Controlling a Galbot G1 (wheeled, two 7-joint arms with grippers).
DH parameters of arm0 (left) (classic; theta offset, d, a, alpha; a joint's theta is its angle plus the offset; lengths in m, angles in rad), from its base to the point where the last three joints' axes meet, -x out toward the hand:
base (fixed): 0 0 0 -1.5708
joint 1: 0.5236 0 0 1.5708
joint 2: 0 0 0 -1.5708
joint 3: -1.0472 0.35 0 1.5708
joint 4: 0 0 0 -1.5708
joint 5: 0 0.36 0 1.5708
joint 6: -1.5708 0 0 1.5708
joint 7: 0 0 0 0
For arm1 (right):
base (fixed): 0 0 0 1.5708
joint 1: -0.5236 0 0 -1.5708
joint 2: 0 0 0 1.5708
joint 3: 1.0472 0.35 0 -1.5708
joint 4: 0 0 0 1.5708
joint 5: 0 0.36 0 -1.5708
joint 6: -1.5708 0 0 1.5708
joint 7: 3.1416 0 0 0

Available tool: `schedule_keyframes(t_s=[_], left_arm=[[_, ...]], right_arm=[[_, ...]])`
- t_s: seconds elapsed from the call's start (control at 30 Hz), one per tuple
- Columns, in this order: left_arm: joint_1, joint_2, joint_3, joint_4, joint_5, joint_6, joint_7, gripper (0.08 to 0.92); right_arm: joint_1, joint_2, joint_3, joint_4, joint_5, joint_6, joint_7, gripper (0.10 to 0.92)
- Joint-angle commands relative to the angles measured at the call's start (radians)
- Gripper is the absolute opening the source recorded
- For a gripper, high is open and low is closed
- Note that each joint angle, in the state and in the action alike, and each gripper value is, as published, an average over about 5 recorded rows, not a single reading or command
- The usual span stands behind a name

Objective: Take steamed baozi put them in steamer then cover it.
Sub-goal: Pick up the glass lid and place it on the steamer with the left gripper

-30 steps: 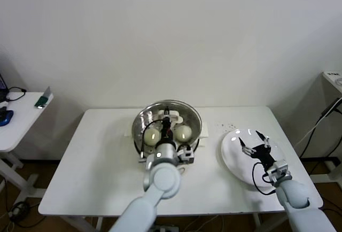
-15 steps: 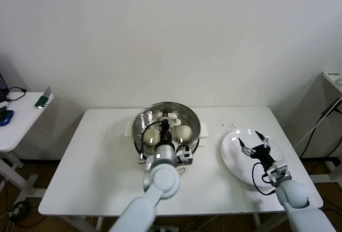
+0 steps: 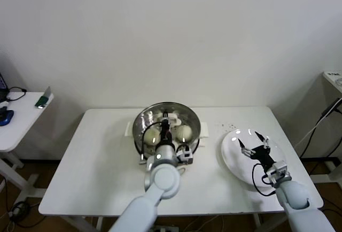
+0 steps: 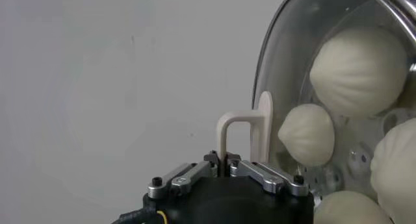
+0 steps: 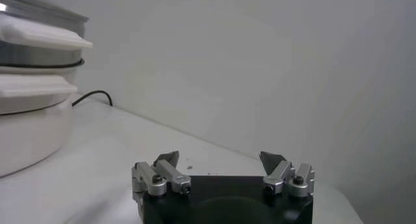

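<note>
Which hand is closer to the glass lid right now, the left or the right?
Left. The left hand is shut on the handle of the lid, which sits over the steamer. The right hand hangs open above the white plate, well off to the side.

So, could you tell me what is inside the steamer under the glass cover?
Through the cover, held by its handle in the shut left gripper, four steamed baozi lie in the steamer. The tray beneath them is mostly covered.

Plain white wall, white table, side desk
</note>
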Motion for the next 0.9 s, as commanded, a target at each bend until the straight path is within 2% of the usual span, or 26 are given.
schedule_keyframes(t_s=[0.03, 0.47, 0.57, 0.9], left_arm=[[0.006, 0.006, 0.004, 0.006, -0.023, 0.004, -0.032, 0.143], [0.011, 0.037, 0.005, 0.004, -0.043, -0.011, -0.054, 0.152], [0.007, 0.046, 0.005, -0.007, -0.066, -0.002, -0.055, 0.210], [0.037, 0.102, 0.006, -0.117, -0.149, 0.025, -0.030, 0.503]], right_arm=[[-0.001, 0.002, 0.001, 0.000, -0.003, 0.001, -0.002, 0.823], [0.000, -0.001, 0.001, 0.003, -0.005, 0.001, -0.009, 0.823], [0.000, -0.003, 0.002, 0.003, -0.005, 0.000, -0.010, 0.823], [0.002, -0.006, 0.001, 0.006, -0.001, -0.018, -0.017, 0.823]])
